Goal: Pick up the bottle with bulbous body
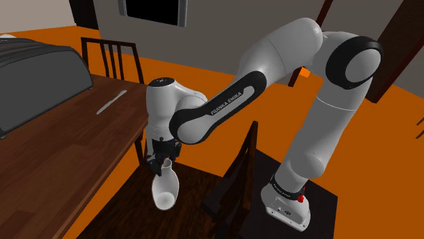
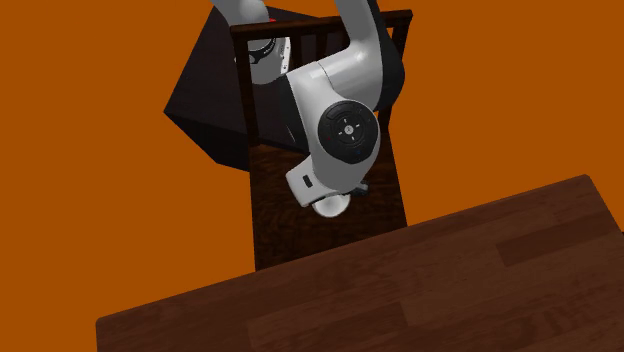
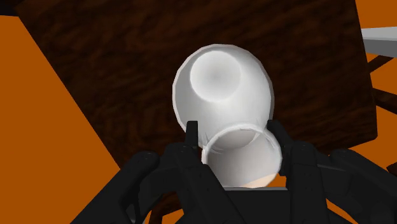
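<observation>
plain white bulbous bottle [image 1: 165, 192], tilted, its wide neck in the gripper [image 1: 162, 165], above a dark wooden chair seat [image 1: 197, 183]

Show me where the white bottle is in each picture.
Shoulder view: bottle low, left of centre, held by the claw.
Second exterior view: its rounded body peeks out under the arm, near centre.
Wrist view: bottle clasped at its neck by the claw.
Shared landmark: the dark chair seat beneath it.

Shoulder view: beside stand [image 1: 318, 201], oblique down, mid-range. Second exterior: overhead. Wrist: close, along tool [image 3: 233, 131]. All share chair seat [image 2: 282, 222] below tool.
</observation>
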`<control>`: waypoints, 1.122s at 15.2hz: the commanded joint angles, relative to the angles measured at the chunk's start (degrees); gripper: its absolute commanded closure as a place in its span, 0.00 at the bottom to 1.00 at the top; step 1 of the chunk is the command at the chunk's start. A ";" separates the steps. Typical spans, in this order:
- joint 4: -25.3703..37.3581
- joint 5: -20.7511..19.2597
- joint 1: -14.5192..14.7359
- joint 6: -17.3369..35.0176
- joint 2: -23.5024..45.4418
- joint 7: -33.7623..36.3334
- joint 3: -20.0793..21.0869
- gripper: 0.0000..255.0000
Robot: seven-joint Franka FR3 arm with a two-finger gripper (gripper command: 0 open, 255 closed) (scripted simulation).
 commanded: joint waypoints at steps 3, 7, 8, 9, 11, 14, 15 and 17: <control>-0.02 -0.01 0.01 0.03 0.04 0.02 0.01 1.00; 0.10 0.41 -0.04 -0.59 -0.56 -0.27 0.03 1.00; 0.40 0.80 -0.09 -1.35 -1.12 -0.53 0.05 1.00; 0.70 1.18 -0.13 -2.12 -1.67 -0.79 0.06 1.00; 1.34 1.88 -0.20 -3.66 -2.74 -1.26 0.04 1.00; 2.39 2.81 -0.27 -5.99 -4.23 -1.89 -0.04 1.00; 2.77 3.08 -0.29 -6.77 -4.70 -2.08 -0.07 1.00; 3.56 3.59 -0.33 -8.32 -5.59 -2.43 -0.17 1.00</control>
